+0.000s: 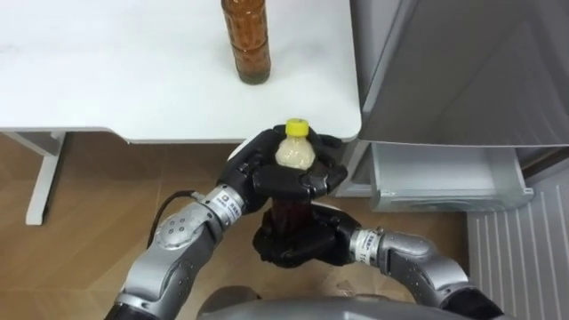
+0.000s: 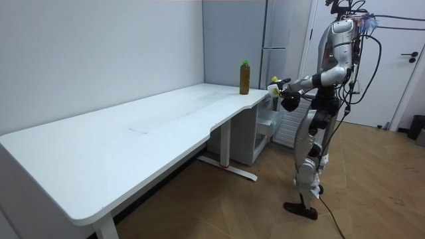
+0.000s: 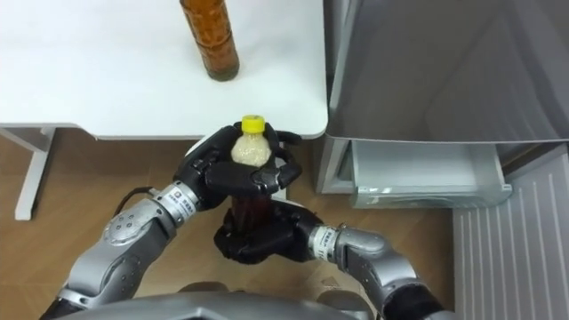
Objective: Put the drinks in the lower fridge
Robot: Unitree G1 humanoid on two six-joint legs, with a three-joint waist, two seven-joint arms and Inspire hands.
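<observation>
A drink bottle (image 1: pixel 295 149) with a yellow cap and dark contents stands upright between both hands, just off the white table's corner. My left hand (image 1: pixel 271 178) is curled round its upper part below the neck. My right hand (image 1: pixel 302 242) grips its lower body from underneath. A second, amber drink bottle (image 1: pixel 246 40) stands upright on the table (image 1: pixel 133 80) near its right edge, beyond the hands. In the room view I stand at the table's far corner by the grey fridge (image 2: pixel 279 40), holding the bottle (image 2: pixel 273 85) out in front.
The fridge's grey front (image 1: pixel 462 71) fills the upper right. Below it a pale lower drawer (image 1: pixel 449 203) stands pulled open to the right of the hands. A table leg (image 1: pixel 43 178) stands on the wooden floor at left.
</observation>
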